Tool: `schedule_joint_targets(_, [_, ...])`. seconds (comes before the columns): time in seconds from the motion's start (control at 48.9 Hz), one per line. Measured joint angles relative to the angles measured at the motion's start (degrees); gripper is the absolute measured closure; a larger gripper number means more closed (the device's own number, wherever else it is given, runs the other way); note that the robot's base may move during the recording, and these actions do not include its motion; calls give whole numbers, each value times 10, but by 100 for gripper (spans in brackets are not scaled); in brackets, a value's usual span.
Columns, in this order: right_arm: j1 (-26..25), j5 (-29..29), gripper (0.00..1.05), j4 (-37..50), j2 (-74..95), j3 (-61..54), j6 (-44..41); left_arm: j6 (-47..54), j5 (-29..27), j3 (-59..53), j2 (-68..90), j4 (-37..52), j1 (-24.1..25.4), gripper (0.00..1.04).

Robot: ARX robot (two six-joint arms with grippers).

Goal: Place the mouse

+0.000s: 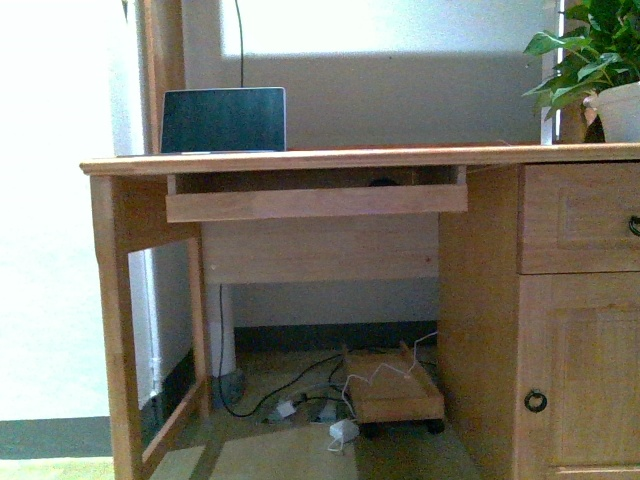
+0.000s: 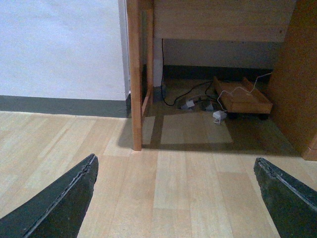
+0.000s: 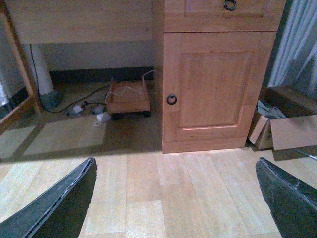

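Currently the left gripper [image 2: 174, 158] and right gripper [image 3: 176, 160] gape wide, empty, above the floor [image 2: 188, 198]. A dark hump, seemingly the mouse [image 1: 383, 182], shows in the desk [image 1: 300, 158] tray [image 1: 300, 203].

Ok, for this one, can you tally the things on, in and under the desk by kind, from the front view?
Laptop: 1
Potted plant: 1
Mouse, only a dark sliver showing in the pull-out tray: 1
Wheeled wooden stand: 1
Ring pulls, one on the door and one on the drawer: 2
Total: 6
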Motion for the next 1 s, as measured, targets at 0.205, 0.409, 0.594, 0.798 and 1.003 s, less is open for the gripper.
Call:
schedule_joint_targets(0.205, [0, 0, 7, 0, 0, 0, 0, 0, 0, 0, 0, 0, 0, 8])
schedule_joint_targets(0.409, [0, 0, 7, 0, 0, 0, 0, 0, 0, 0, 0, 0, 0, 8])
schedule_joint_targets(0.594, [0, 0, 7, 0, 0, 0, 0, 0, 0, 0, 0, 0, 0, 8])
schedule_joint_targets(0.798, [0, 0, 7, 0, 0, 0, 0, 0, 0, 0, 0, 0, 0, 8])
schedule_joint_targets(1.003, [0, 0, 7, 0, 0, 0, 0, 0, 0, 0, 0, 0, 0, 8])
